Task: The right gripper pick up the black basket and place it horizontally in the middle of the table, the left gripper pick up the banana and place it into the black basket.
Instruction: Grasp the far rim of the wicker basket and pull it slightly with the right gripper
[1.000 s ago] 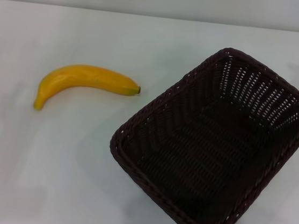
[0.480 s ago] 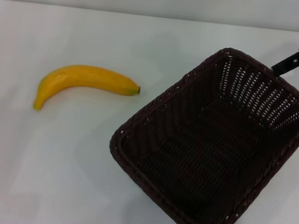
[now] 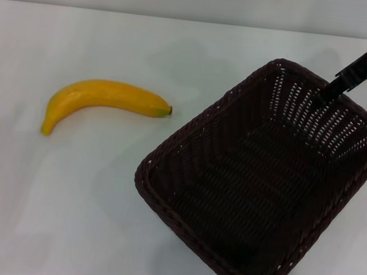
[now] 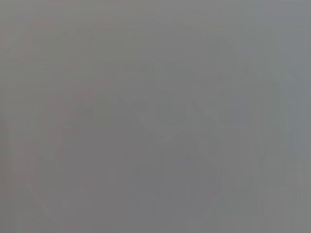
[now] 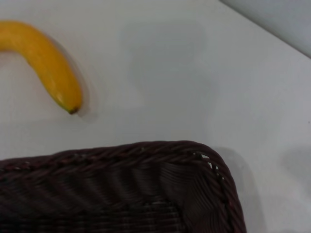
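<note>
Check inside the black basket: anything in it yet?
Nothing lies in the black basket; only its woven floor shows. The right gripper reaches over its far rim. The banana lies outside on the table.

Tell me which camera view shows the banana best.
The head view. It shows the whole banana lying on the table, apart from the black basket. The right wrist view catches only its dark-tipped end, cut off at the picture's edge, beyond the basket's rim. The left wrist view shows only flat grey, no banana.
</note>
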Robot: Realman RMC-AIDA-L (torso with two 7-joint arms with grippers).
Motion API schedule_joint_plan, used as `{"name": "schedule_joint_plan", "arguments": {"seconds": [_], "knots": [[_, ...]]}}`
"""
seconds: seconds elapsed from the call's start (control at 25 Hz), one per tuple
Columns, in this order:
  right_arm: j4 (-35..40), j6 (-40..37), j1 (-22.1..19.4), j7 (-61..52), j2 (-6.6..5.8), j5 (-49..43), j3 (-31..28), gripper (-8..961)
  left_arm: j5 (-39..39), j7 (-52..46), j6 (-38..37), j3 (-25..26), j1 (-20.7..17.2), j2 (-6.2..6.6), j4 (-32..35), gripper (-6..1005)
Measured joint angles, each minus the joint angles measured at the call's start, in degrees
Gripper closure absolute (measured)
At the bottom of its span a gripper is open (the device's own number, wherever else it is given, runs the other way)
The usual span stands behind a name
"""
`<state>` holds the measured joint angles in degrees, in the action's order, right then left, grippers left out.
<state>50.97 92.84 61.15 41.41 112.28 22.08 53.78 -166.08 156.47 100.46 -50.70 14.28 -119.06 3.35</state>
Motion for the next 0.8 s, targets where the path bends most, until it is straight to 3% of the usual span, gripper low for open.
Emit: {"name": "schedule_joint_plan", "arguments": {"seconds": [0.4,0.6,0.8], "knots": [[-10.0,-3.7,5.0,-0.4,1.56,-3.5,4.5,198,0.1,0.2,0.0,0.0,0.0,-0.03,-0.2,121],[-11.0,-3.7,6.1,-1.0,2.73,-4.3,5.8,197,0.1,0.2,0.0,0.0,0.0,-0.03,-0.4,122],[-11.0,-3.9,6.2,-3.3,2.81,-4.5,6.9,243,0.1,0.2,0.0,-0.1,-0.6,-0.02,-0.5,122]]}}
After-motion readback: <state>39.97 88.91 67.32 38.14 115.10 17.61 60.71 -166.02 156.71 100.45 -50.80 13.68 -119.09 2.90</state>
